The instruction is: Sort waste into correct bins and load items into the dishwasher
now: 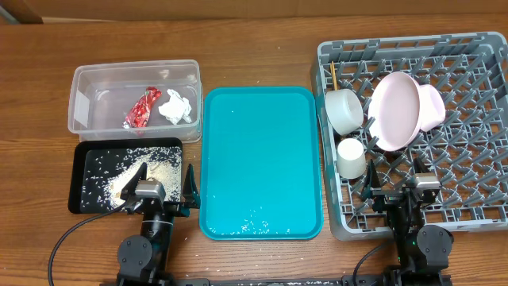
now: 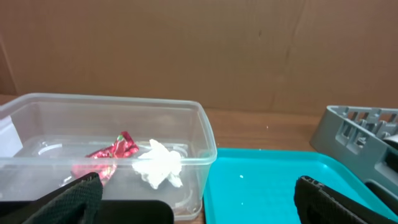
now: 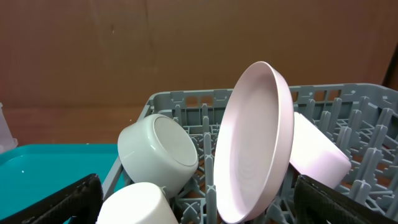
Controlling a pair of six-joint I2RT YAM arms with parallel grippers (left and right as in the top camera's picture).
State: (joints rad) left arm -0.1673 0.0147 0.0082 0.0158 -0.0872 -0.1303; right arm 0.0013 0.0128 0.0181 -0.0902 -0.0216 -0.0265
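Note:
The clear tub [image 1: 83, 75] holds the red wrapper [image 1: 141, 109] and the white tissue wad [image 1: 176, 107]; the left wrist view shows the tub [image 2: 186, 112], wrapper [image 2: 112, 152] and tissue [image 2: 158, 165]. The black tray [image 1: 79, 179] holds rice bits and a brown scrap [image 1: 133, 179]. The grey rack [image 1: 468, 159] holds the upright pink plate [image 1: 394, 111], pink bowl [image 1: 434, 107], off-white bowl [image 1: 344, 110], a white cup [image 1: 352, 158] and chopsticks [image 1: 334, 77]. My left gripper [image 1: 156, 189] is open and empty near the black tray. My right gripper [image 1: 419, 181] is open and empty at the rack's front edge.
A large teal serving tray [image 1: 262, 151] lies between the bins and the rack, with a few rice bits near its front edge. The right wrist view shows the plate [image 3: 255, 143], off-white bowl [image 3: 158, 152], cup [image 3: 134, 205] and pink bowl [image 3: 317, 152] close ahead.

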